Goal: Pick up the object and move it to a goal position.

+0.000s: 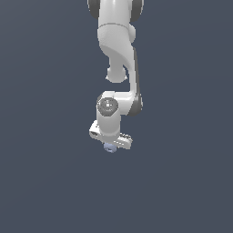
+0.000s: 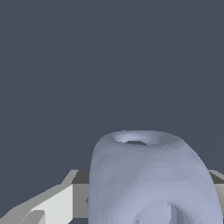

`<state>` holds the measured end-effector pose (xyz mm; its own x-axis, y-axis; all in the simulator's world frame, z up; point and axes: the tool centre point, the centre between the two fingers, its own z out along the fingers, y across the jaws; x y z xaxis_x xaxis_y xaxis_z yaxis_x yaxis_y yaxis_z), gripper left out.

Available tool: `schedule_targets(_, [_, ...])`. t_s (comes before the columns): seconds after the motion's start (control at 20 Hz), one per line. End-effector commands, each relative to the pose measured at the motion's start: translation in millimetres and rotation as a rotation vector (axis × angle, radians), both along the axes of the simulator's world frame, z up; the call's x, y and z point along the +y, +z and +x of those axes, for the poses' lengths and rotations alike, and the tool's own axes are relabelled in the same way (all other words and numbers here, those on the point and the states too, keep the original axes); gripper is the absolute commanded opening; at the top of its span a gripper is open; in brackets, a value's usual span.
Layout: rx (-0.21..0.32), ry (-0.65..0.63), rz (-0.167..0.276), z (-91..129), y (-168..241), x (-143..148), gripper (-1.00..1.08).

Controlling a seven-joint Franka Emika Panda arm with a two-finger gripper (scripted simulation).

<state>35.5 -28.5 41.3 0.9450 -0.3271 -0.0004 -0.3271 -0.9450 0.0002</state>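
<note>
The object (image 1: 109,147) is a small pale blue-grey blob that shows just under the white hand of the arm in the exterior view. In the wrist view the object (image 2: 151,179) looms large, rounded, with a ring-like hollow near its upper edge in the picture. It sits between the two fingers of my gripper (image 1: 111,145), and a finger (image 2: 65,203) presses close on each side of it. The jaws look shut on the object. Its underside is hidden, so whether it touches the floor cannot be told.
A plain dark blue-grey floor (image 1: 182,182) fills both views. The white arm (image 1: 117,41) comes down from the upper middle of the exterior view.
</note>
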Motion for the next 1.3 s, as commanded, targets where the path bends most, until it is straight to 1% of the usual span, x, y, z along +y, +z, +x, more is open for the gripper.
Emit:
schedule_targets(0.0, [0.000, 0.000, 0.000, -5.6, 1.5, 2.4, -1.00])
schedule_targets(0.2, [0.000, 0.000, 0.000, -19.4, 4.6, 7.8, -1.00])
schedule_targets(0.4, [0.000, 0.000, 0.000, -38.6, 8.8, 15.3, -1.00])
schedule_targets(1.0, [-0.001, 0.001, 0.000, -115.5, 26.3, 46.2, -1.00])
schedule_targets(1.25, [-0.001, 0.001, 0.000, -142.2, 32.6, 57.2, -1.00])
